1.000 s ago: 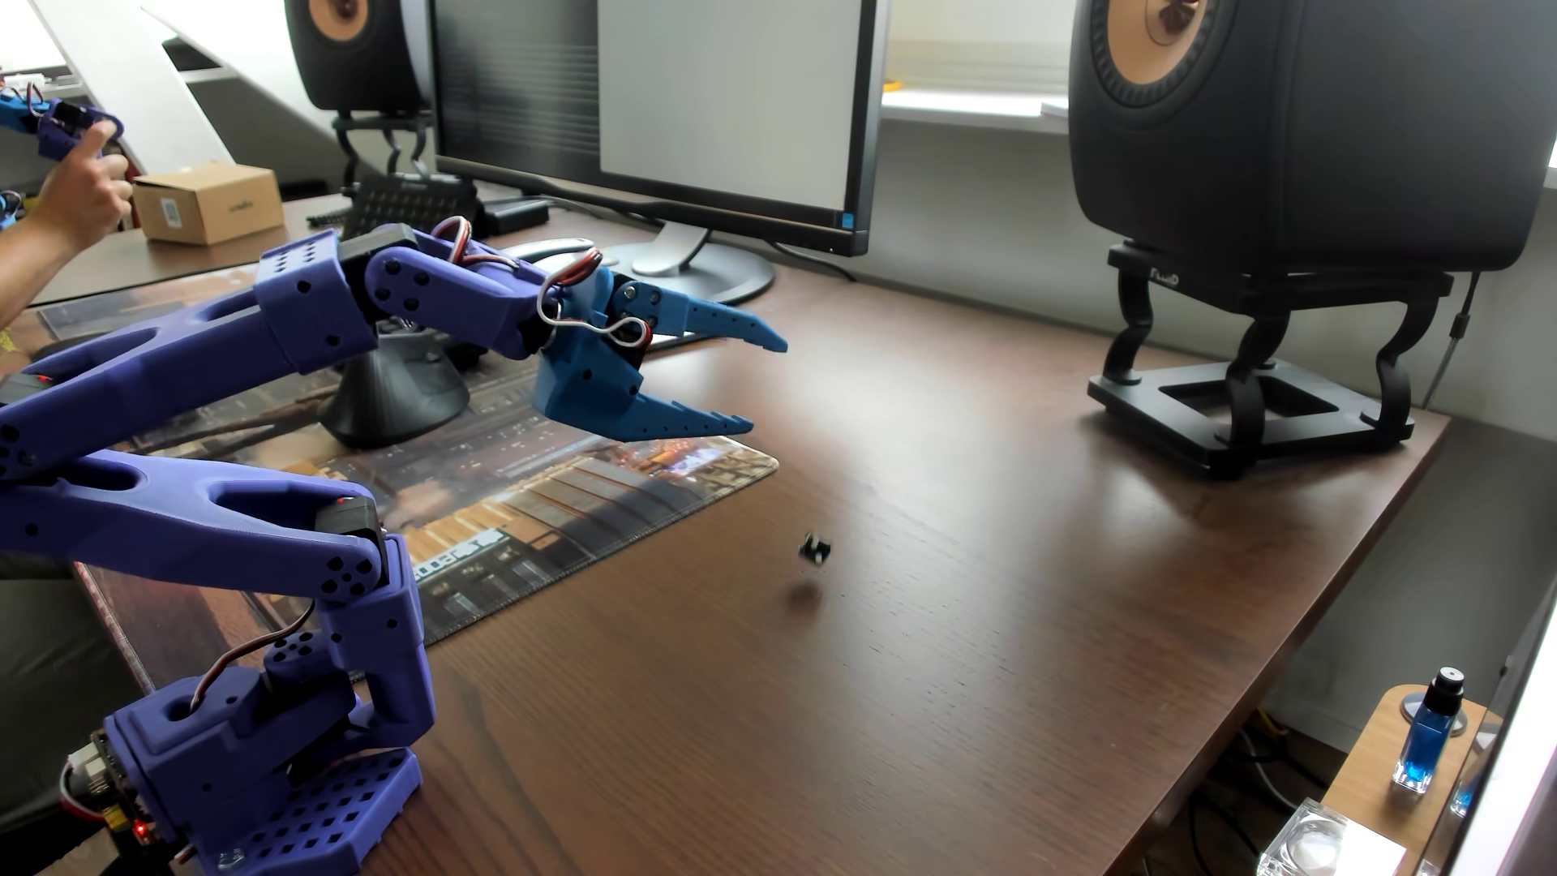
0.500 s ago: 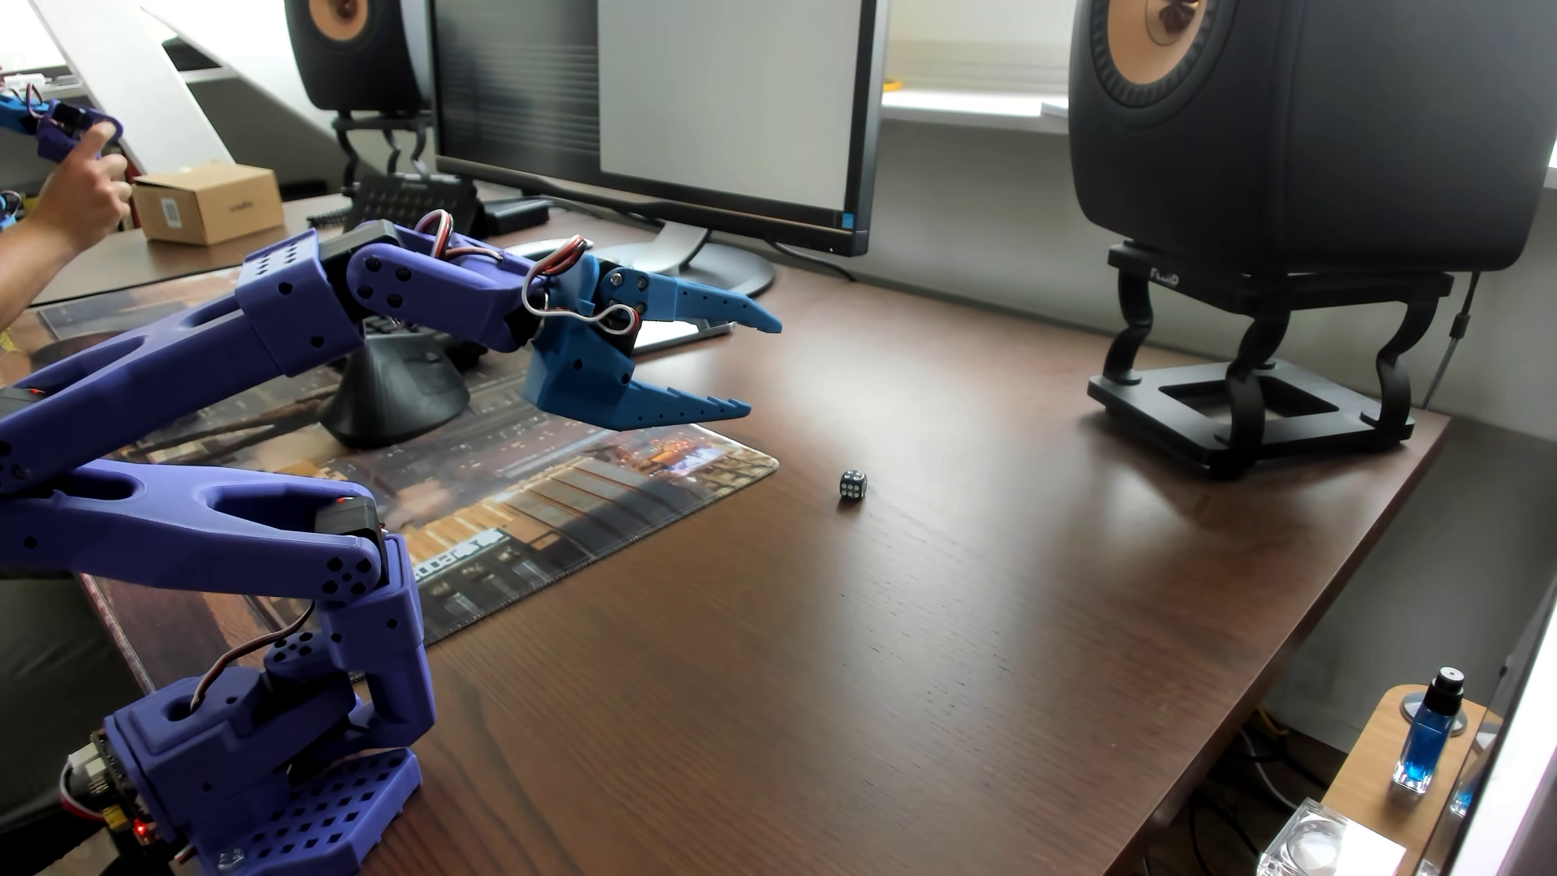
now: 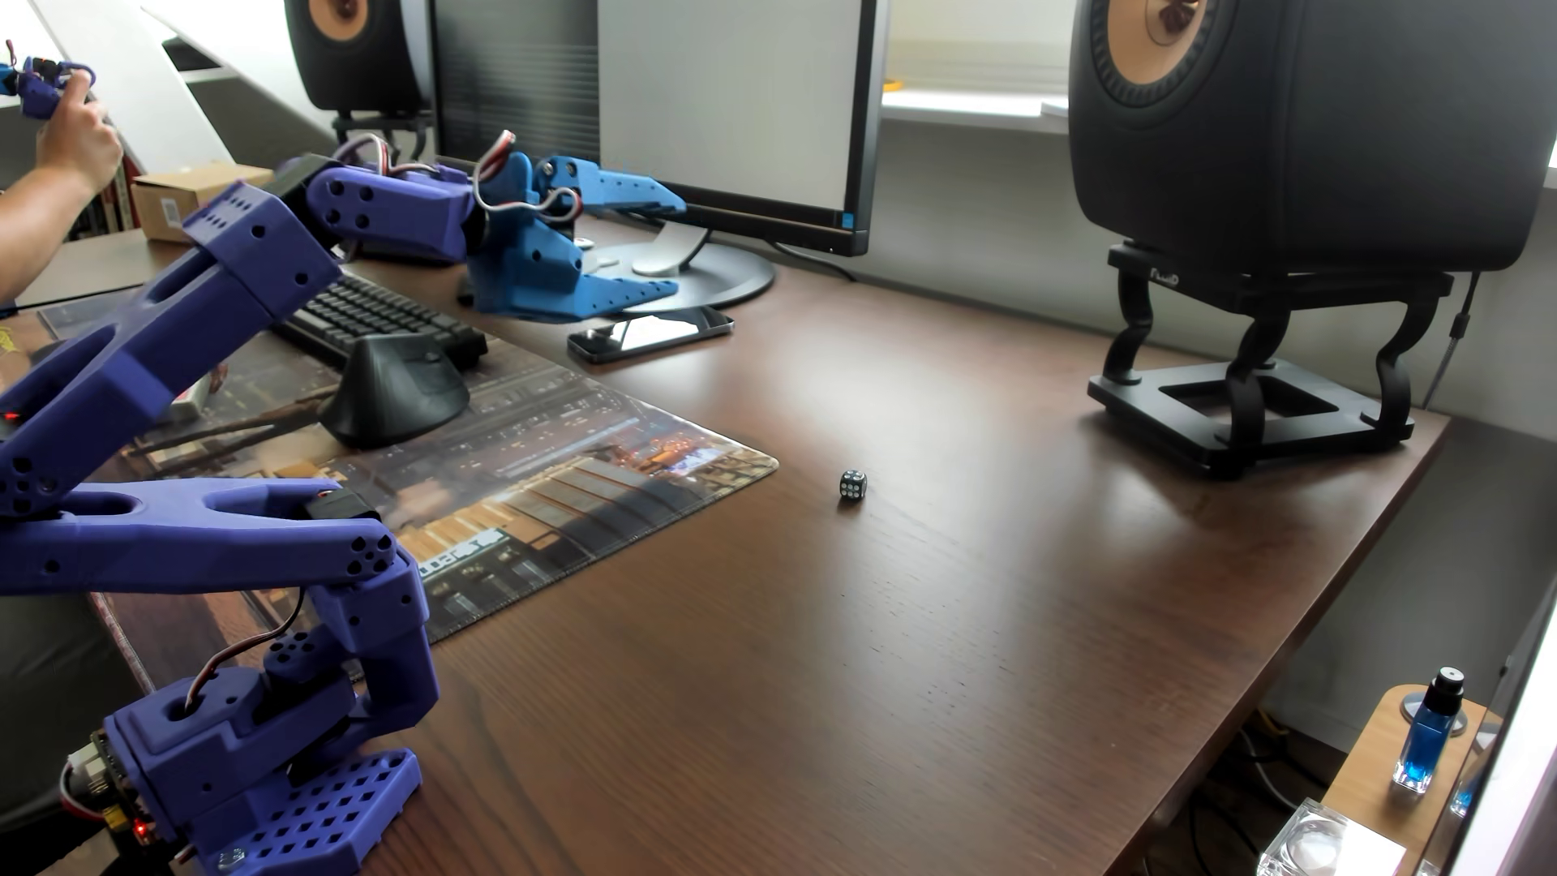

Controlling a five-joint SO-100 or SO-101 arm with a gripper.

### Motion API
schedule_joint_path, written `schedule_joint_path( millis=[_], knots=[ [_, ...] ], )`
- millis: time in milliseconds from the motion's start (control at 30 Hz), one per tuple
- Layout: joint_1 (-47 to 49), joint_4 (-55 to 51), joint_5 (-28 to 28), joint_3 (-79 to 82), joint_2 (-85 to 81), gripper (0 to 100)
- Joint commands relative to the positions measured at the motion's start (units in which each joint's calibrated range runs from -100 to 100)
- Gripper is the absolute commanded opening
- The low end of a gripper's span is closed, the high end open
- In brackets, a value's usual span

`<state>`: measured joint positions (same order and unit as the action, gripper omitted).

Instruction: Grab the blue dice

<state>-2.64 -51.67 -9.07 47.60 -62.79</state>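
Note:
The blue dice [image 3: 852,486] is a tiny near-black cube with white pips. It sits alone on the dark wood desk [image 3: 842,674], just right of the desk mat's corner. My gripper [image 3: 681,246] has blue fingers and hangs in the air above a phone, in front of the monitor base. Its jaws stand wide open and hold nothing. It is far from the dice, up and to the left of it. The purple arm reaches out from its base [image 3: 278,783] at the lower left.
A phone [image 3: 649,331] lies under the gripper. A black mouse [image 3: 396,389] and keyboard [image 3: 379,316] rest on the printed desk mat [image 3: 539,488]. A monitor [image 3: 724,109] stands behind. A speaker on a stand [image 3: 1247,396] is at right. A bottle of blue liquid [image 3: 1426,731] stands lower right. A hand [image 3: 76,135] holds another device, upper left.

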Motion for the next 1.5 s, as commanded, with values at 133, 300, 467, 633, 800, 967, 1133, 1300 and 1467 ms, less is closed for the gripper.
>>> schedule_joint_path(
  millis=[133, 300, 467, 633, 800, 967, 1133, 1300, 1467],
  knots=[
    [2.56, -10.53, 2.34, 3.58, -12.59, 20],
    [5.34, -15.06, 2.50, 19.76, -34.53, 20],
    [4.44, -17.89, 2.50, 29.62, -36.04, 20],
    [4.69, -17.72, 3.92, 38.20, -36.37, 16],
    [6.41, -17.72, 5.29, 45.35, -36.54, 5],
    [6.24, -17.72, 5.13, 46.34, -36.54, 5],
    [6.32, -17.72, 5.02, 46.34, -36.54, 5],
    [6.73, -17.72, 4.97, 46.34, -36.54, 5],
    [6.73, -17.72, 4.97, 46.34, -36.54, 5]
  ],
)
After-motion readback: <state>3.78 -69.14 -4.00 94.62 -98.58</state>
